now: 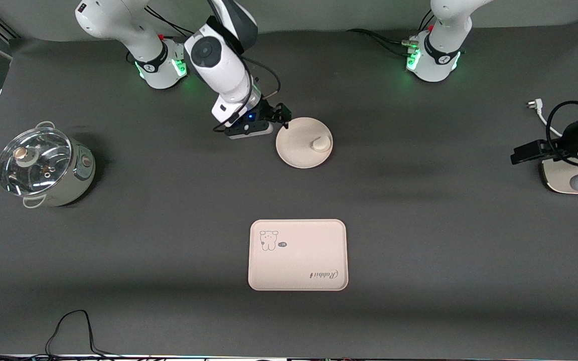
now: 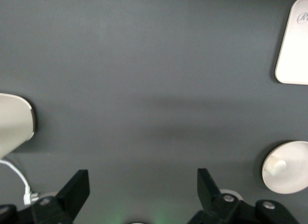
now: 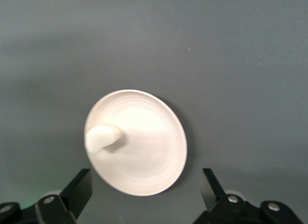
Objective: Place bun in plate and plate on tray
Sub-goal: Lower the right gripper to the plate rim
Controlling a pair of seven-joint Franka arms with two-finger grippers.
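**Bun in the plate, tray bare, both hands open**

While the bun (image 1: 320,144) lies inside the plate (image 1: 299,150), close to the rim on the side toward the left arm's end of the worktop (image 1: 419,240), the plate itself rests flat on the dark worktop, well apart from the tray (image 1: 297,265). The tray sits nearer to the front camera than the plate, with nothing on it but its own bear drawing and script.

The right hand (image 1: 282,116) hangs well above the worktop near the plate's rim, at the edge toward the robot bases and the right arm's end. Its 2 fingers (image 3: 82,188) are spread wide, with nothing between them; the right wrist view shows the plate and bun between the fingertips, not touched by them.

The left hand (image 1: 522,152) waits at the left arm's end of the worktop, just beside a cream object (image 1: 560,178) with a white cable (image 1: 537,111) next to it. Its fingers (image 2: 77,190) are also wide apart and hold nothing.

A cream-white electric pot (image 1: 48,168) with a glass lid (image 1: 33,160) on it stands at the right arm's end; its contents cannot be made out.
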